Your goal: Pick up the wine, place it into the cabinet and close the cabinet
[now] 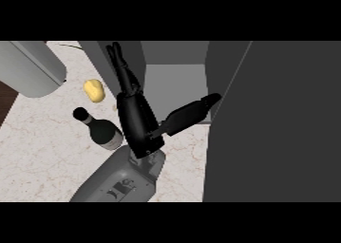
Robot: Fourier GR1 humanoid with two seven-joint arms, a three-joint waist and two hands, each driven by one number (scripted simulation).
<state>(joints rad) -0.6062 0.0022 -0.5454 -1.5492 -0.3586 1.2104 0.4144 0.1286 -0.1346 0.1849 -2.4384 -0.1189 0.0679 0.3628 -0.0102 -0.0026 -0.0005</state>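
Note:
The wine bottle [102,130] is dark with a grey label and stands on the marble counter [46,152], its cap towards the upper left. Just right of it is my left hand [134,118], open, with straight fingers [118,61] stretching up along the cabinet's left wall. Its thumb [192,113] sticks out to the right towards the cabinet's opening. The hand lies beside the bottle, not around it, and I cannot tell whether they touch. The grey cabinet [173,88] is open, with its floor bare. My right hand is not in view.
The cabinet's dark door [285,118] stands open and fills the right side. A yellow rounded item [94,90] lies above the bottle. A large grey rounded appliance [33,66] sits at the top left, by the counter's left edge.

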